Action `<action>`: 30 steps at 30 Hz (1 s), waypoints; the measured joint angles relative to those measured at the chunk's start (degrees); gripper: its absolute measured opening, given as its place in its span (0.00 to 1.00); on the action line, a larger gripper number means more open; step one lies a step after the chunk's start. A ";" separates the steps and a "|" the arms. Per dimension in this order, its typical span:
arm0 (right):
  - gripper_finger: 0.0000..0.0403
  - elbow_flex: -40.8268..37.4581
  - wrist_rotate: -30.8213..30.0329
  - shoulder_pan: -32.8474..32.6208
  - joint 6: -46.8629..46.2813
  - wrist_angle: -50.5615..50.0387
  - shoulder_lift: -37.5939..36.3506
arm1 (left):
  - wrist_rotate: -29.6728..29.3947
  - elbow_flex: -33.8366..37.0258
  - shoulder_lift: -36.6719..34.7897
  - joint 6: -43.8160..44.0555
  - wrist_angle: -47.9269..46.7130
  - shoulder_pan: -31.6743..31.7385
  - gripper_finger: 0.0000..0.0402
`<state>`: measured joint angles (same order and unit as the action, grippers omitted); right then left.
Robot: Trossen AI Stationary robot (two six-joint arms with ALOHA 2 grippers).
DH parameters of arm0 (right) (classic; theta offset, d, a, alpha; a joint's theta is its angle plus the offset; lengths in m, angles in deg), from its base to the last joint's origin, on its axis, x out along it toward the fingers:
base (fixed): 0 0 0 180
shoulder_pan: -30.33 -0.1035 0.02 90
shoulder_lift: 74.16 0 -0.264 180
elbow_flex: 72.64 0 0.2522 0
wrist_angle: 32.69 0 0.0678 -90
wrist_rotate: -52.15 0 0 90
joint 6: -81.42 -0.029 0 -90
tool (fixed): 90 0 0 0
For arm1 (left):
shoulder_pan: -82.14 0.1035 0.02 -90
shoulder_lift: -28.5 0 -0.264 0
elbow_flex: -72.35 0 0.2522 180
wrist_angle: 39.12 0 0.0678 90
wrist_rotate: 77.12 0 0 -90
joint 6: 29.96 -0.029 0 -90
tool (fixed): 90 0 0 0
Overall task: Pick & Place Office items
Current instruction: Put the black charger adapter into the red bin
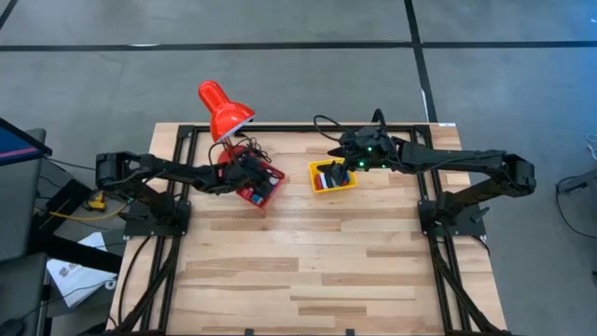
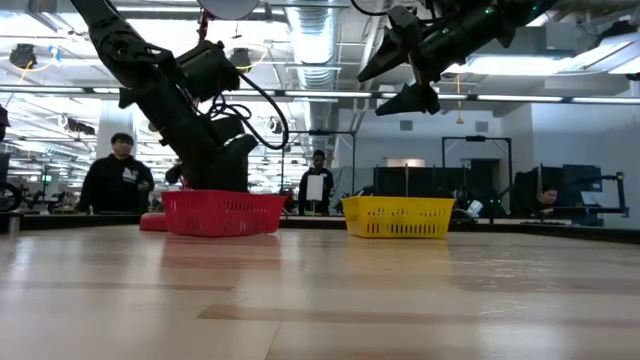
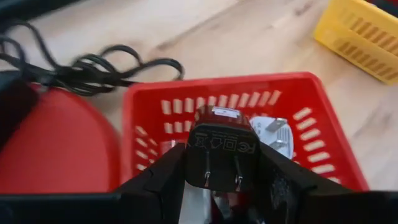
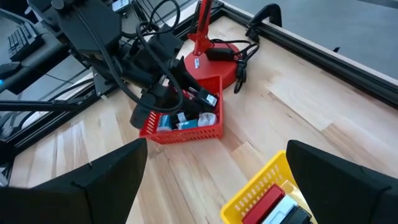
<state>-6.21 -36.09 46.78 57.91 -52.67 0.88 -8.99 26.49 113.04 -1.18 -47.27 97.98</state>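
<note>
- Black and blocky, the plug adapter (image 3: 221, 149) is clamped between the fingers of the left tool (image 3: 217, 180), just above the red basket (image 3: 323, 118).
- We judge it light, stiff and smooth; holding its flat sides, away from the prongs, seems safest.
- Other office items (image 4: 186, 118) lie in this basket beside the red lamp (image 1: 224, 110).
- Our right tool (image 2: 405, 70) hangs with fingers wide apart, holding nothing, over the yellow basket (image 1: 350, 187) on the desk (image 1: 308, 271).

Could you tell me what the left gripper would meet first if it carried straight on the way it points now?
Probably the red basket: the left gripper, shut on a black plug adapter, points into it, likely toward the white piece inside.
</note>
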 joint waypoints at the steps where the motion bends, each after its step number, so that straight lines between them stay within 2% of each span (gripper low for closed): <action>1: 0.93 0.00 0.00 0.00 0.00 -0.06 0.00 | 0.92 0.00 0.00 0.01 -0.02 0.00 0.38; 21: 0.93 0.00 -0.02 0.02 0.04 -0.19 0.00 | 1.81 0.00 -0.02 0.19 0.61 -0.39 0.45; 30: 0.93 0.00 0.96 0.02 0.03 -0.19 0.00 | 2.78 0.00 -0.02 0.22 0.93 -0.44 0.56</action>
<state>-6.21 -35.14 46.80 57.94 -52.86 0.88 -6.21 26.49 113.01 -0.96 -46.34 97.54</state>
